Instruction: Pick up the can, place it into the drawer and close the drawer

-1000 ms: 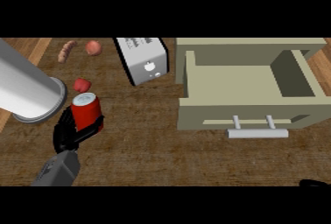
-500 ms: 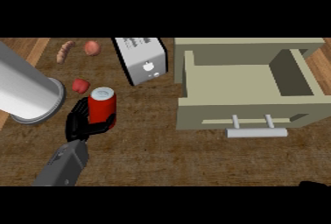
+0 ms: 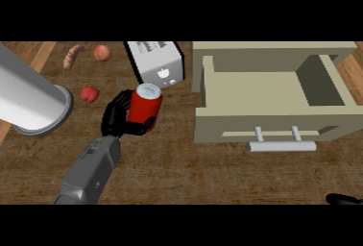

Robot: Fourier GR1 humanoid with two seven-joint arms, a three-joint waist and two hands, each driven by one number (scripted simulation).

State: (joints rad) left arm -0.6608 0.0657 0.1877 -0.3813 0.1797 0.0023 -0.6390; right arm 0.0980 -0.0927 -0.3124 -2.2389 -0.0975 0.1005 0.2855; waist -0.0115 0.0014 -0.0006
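The left hand [image 3: 124, 117] has its fingers curled round the lower body of the red can [image 3: 144, 105], clamped on it from the left side so the silver top stays clear and the can leans only slightly. The can sits left of centre, just near of the toaster [image 3: 157, 62] and well left of the drawer [image 3: 273, 93]. The drawer stands pulled open, its cavity bare and its handle [image 3: 282, 145] facing the near side, so it is ready to receive the can from above. The grip low on the can appears suited to lowering it in upright. A large grey cylinder [image 3: 28, 96] lies at far left on the worktop [image 3: 212, 178], with a small red item [image 3: 89, 93] beside it. Only a dark tip of the right hand [image 3: 345, 199] shows at the near right edge; its finger state cannot be told.
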